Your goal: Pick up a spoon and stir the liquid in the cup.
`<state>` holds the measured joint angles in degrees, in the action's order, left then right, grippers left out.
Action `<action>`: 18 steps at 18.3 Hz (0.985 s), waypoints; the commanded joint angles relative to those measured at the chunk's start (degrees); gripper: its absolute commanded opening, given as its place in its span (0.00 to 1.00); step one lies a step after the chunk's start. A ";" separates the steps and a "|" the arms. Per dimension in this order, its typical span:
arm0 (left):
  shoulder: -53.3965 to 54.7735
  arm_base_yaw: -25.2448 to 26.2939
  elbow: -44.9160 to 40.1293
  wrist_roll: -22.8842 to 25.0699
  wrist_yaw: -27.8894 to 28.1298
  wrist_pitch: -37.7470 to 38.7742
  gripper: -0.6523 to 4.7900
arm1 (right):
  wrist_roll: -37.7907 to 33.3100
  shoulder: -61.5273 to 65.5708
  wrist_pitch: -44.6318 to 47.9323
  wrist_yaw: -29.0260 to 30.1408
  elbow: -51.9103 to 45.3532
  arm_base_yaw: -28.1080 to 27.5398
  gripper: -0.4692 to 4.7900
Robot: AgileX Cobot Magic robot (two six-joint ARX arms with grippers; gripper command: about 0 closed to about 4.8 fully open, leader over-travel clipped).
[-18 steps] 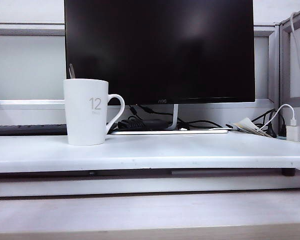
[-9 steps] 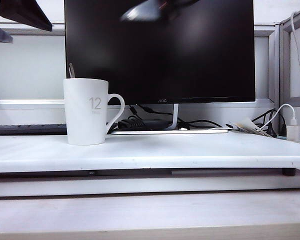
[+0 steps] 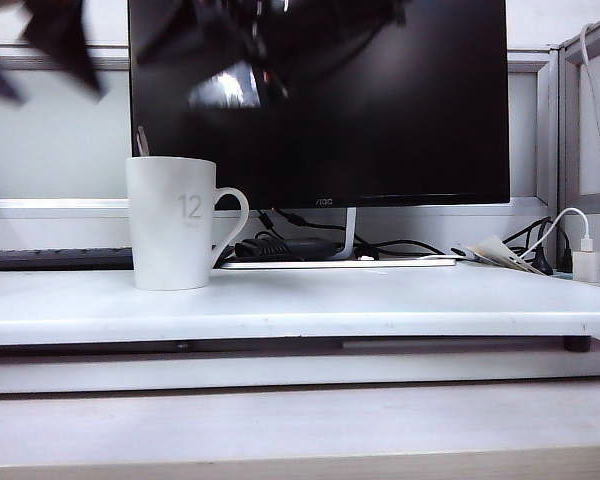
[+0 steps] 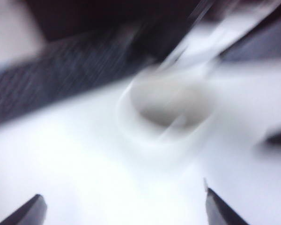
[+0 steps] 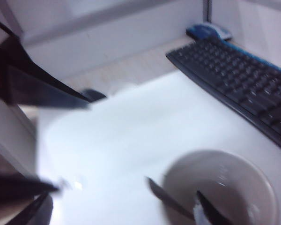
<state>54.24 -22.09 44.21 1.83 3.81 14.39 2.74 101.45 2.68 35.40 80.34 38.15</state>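
A big black monitor fills the upper middle of the exterior view, screen dark, its slim silver stand dropping to a flat base. Cables tangle behind it. A white raised desk shelf spans the frame's middle, a paler wood-toned surface along the bottom. At far right, a white charger with its cord. A dark keyboard sits at left. Grey-framed partition panels back everything.

White cup (grey "12" printed), grey-silver spoon, black keyboard.
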 commanded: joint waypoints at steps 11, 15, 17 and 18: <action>-0.13 3.87 0.04 1.22 -5.97 5.25 1.00 | 6.40 8.79 15.21 -11.32 0.42 3.65 0.78; -0.13 3.87 -0.02 1.22 -5.97 7.43 1.00 | 6.43 8.81 15.63 -11.30 0.42 3.78 0.60; -0.11 3.87 -0.04 1.22 -5.97 7.63 1.00 | 6.40 8.96 15.63 -11.28 0.42 3.85 0.58; -0.11 3.89 -0.04 1.22 -5.90 7.67 1.00 | 6.40 9.03 15.61 -11.26 0.39 3.85 0.56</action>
<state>54.26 -18.24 44.14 3.01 -2.00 22.22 9.08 110.61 17.21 24.05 80.42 41.82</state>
